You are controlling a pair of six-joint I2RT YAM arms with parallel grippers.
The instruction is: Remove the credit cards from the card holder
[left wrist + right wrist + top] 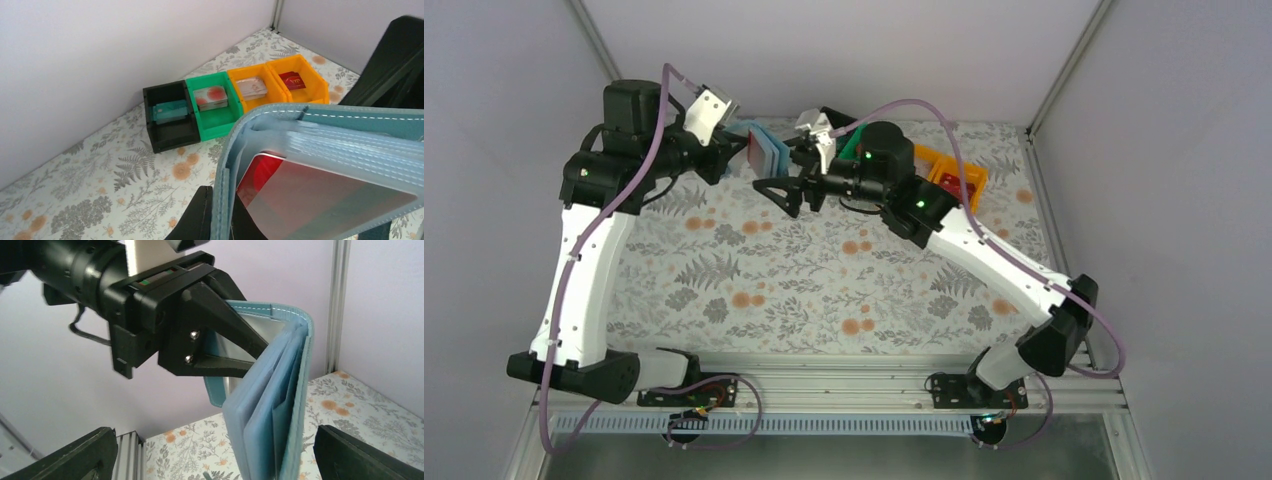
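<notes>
The blue-teal card holder (765, 152) hangs above the table's far side, and my left gripper (223, 220) is shut on its edge. It gapes open in the left wrist view, where a red credit card (265, 175) sits in a clear inner pocket. Other credit cards lie in the bins: a teal one (170, 111), pale ones with red marks (212, 97) (251, 87) and a red one (292, 80). My right gripper (215, 460) is open just right of the holder. The holder's lower edge (275, 430) hangs between its spread fingers without touching either.
A row of small bins stands at the back of the floral table: black (167, 135), green (217, 122), and two orange (250, 102) (312, 75). Walls close in at the back and both sides. My right arm (395, 65) is close beside the holder.
</notes>
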